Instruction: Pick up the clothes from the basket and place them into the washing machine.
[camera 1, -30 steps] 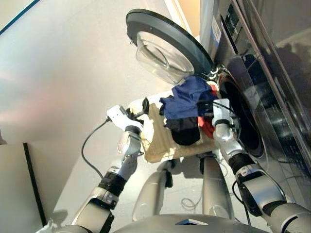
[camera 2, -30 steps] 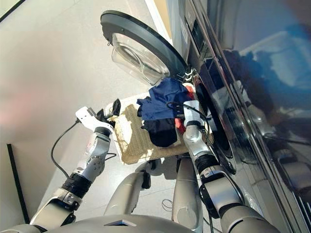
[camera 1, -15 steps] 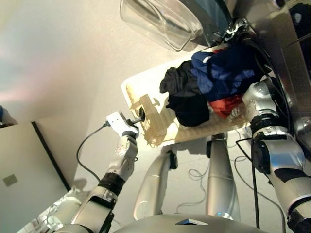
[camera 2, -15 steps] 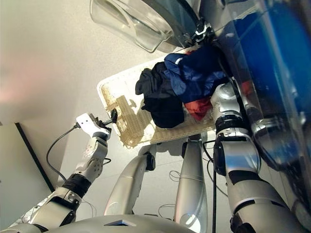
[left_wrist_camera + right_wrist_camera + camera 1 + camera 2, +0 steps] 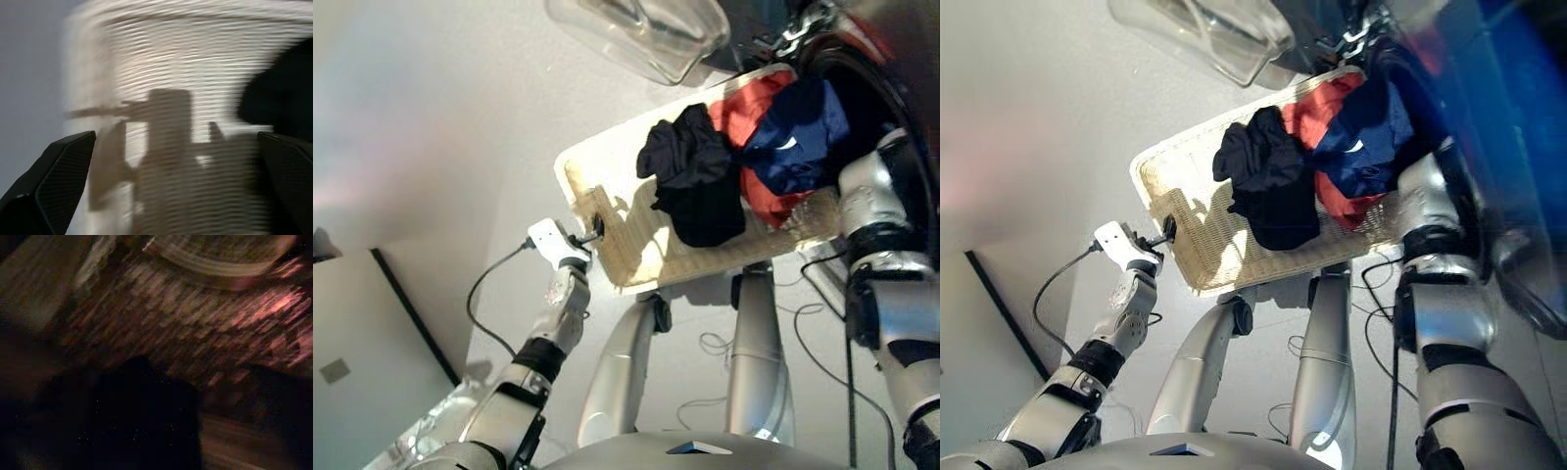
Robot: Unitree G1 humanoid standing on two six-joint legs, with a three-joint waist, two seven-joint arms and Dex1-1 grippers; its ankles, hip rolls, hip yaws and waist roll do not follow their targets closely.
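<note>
Basket (image 5: 636, 269) now nearer the washing machine (image 5: 876, 69), upper right; clothes (image 5: 744, 157) unloaded; left gripper (image 5: 171, 161) spread, empty; right gripper's grip indeterminable.

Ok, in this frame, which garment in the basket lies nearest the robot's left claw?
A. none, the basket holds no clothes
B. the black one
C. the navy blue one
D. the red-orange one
B: the black garment lies on the basket toward the left claw, while the red-orange garment and the navy garment sit farther over, by the washing machine.
</note>
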